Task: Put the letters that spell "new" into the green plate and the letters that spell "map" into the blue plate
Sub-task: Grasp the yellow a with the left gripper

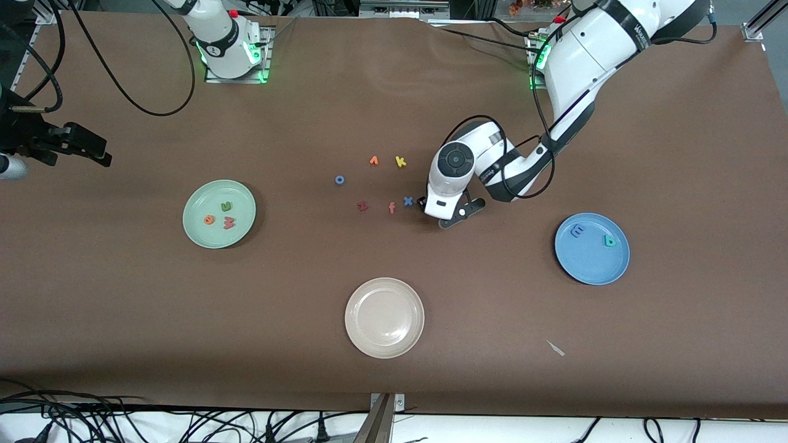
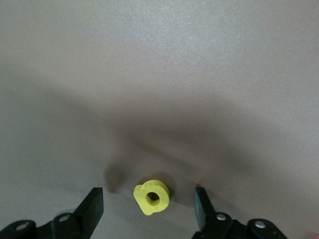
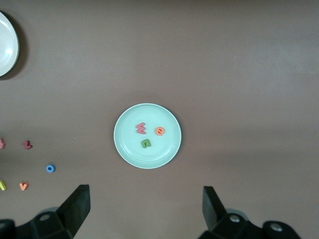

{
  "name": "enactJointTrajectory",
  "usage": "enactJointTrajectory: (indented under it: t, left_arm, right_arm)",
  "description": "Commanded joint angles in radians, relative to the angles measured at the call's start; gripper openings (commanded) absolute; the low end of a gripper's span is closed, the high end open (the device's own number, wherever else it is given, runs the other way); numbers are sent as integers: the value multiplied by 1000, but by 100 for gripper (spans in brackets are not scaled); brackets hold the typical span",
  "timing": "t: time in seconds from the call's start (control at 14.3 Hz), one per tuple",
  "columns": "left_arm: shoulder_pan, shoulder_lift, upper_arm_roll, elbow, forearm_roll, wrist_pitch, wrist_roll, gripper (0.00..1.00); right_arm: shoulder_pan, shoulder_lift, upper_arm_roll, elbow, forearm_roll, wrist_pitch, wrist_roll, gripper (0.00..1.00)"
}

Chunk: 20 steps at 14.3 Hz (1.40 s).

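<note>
Brown tabletop [image 1: 394, 92] carries three plates: green plate [image 1: 241, 195] with n [image 1: 226, 207], e [image 1: 209, 219], w [image 1: 229, 223]; blue plate [image 1: 591, 264] with m [image 1: 577, 231], a [image 1: 609, 241]. Left tool [image 2: 149, 204] sits low, fingers spread around yellow p [image 2: 152, 196] without touching. Right tool [image 3: 144, 204] waits spread above the green plate

Setting: we read this as a robotics lab.
Arms: two white robot arms [image 1: 578, 67] bolted to metal base plates [image 1: 237, 77], green lights at the bases.
Tabletop [image 1: 394, 381]: covered in plain brown sheet.
Cabling: we note loose black cables [image 1: 123, 412] along the edge, aluminium framing [image 1: 760, 21].
</note>
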State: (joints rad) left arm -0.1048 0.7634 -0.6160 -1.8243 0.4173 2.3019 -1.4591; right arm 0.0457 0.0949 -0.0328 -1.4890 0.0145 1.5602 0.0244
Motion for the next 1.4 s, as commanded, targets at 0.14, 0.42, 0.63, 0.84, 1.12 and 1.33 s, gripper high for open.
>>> enactJointTrajectory:
  t: [0.14, 0.42, 0.63, 0.84, 1.12, 1.33]
  left_arm:
    - [19, -7, -7, -23, 32, 19, -29, 40]
    - [19, -9, -7, -23, 32, 19, -29, 10]
    - [20, -12, -7, -20, 32, 13, -27, 9]
    - [39, -50, -13, 6, 32, -63, -12, 9]
    - [50, -76, -22, 143, 15, -308, 138, 9]
    - [62, -76, -24, 250, 15, -500, 322, 10]
  right_arm:
    - [5, 28, 1, 35, -11, -3, -6, 100]
    - [6, 31, 1, 33, -10, -3, -5, 100]
    - [6, 31, 1, 33, -10, -3, -5, 100]
    - [8, 31, 1, 33, -10, -3, -5, 100]
    - [8, 31, 1, 33, -10, -3, -5, 100]
    - [8, 31, 1, 33, -11, -3, -5, 100]
